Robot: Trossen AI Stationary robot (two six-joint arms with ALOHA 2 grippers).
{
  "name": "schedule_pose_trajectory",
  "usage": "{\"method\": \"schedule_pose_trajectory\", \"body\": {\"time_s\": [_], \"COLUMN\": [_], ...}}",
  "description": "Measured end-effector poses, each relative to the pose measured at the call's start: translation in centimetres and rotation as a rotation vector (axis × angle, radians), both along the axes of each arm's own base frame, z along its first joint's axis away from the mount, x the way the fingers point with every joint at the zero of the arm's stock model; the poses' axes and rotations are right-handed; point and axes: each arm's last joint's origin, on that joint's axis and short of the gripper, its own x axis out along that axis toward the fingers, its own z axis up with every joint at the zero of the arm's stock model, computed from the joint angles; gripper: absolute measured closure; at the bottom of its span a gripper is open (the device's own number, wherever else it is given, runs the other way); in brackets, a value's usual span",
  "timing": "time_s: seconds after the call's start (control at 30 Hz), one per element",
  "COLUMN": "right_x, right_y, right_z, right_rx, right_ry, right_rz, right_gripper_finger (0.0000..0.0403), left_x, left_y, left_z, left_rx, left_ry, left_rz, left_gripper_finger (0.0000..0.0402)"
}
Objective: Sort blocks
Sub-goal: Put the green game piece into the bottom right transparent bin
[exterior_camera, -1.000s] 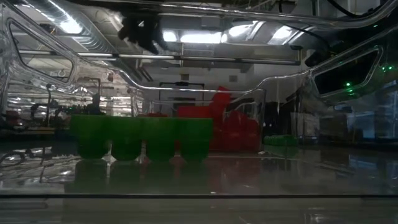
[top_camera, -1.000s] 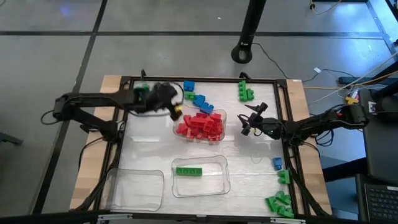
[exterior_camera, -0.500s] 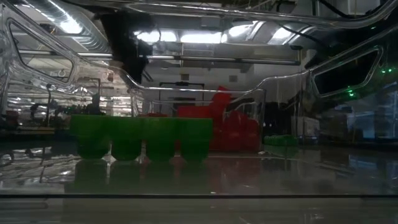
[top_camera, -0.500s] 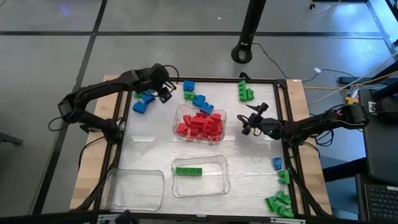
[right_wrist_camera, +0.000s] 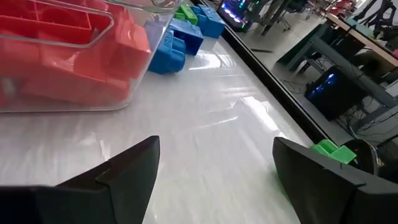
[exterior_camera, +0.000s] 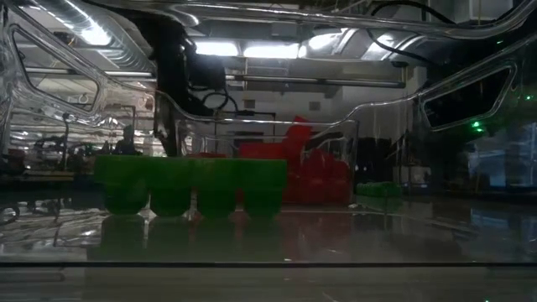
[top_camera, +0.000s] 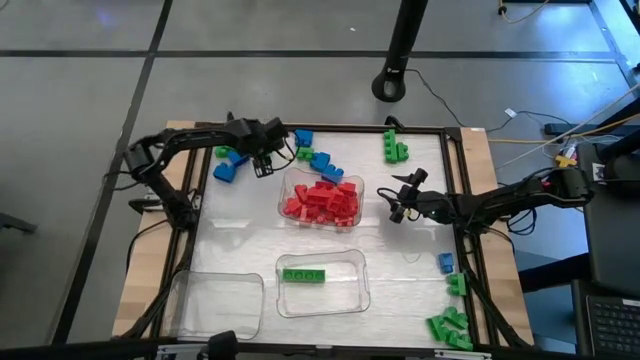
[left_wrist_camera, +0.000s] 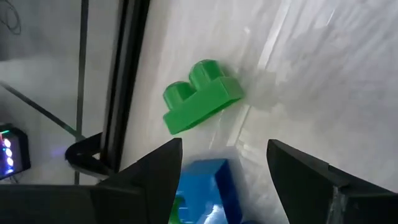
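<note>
Chunky plastic toy blocks lie scattered over a glossy white table framed by black rails. The left gripper hovers near the table's far edge, its dark fingers parted and holding nothing; in its wrist view a studded green block lies ahead of them on the shiny surface and a blue block sits between them. One more blue block rests just beside that gripper. The right gripper waits right of centre, jaws spread wide and empty, just beside a clear rectangular tray heaped with red blocks. Its wrist view shows the tray's rounded transparent wall holding back the red pile. A cluster of blue blocks lies beyond that tray. A second clear tray nearer the front holds one long green block, which fills the low view as a row of four rounded studs. A third clear tray sits at front left. More green blocks are grouped at the front right corner, others near the far rail.
</note>
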Motion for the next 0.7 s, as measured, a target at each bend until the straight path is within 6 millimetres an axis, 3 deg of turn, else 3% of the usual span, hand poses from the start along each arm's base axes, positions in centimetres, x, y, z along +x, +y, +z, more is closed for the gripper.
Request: {"method": "schedule_pose_trajectory", "body": {"time_s": [0.23,0.43,0.7], "right_x": [-0.1,-0.1,-0.1], "right_y": [-0.1,-0.2,-0.2], "right_z": [0.0,0.1,0.2], "right_rx": [-0.025,-0.040,-0.057], "right_ry": [0.001,0.005,-0.002], "right_rz": [-0.047,-0.064,-0.085], "right_gripper_finger": [0.0091,0.0091,0.0091], "left_x": [-1.5,-2.9,-4.1], "left_y": [-1.0,-2.1,-1.3], "left_z": [-2.6,-2.4,-4.0], "left_rx": [0.036,0.178,0.211], "left_ry": [-0.020,-0.166,-0.148], "left_rz": [-0.001,-0.092,-0.125], "left_gripper_finger": [0.0187,0.0214,0.0221]}}
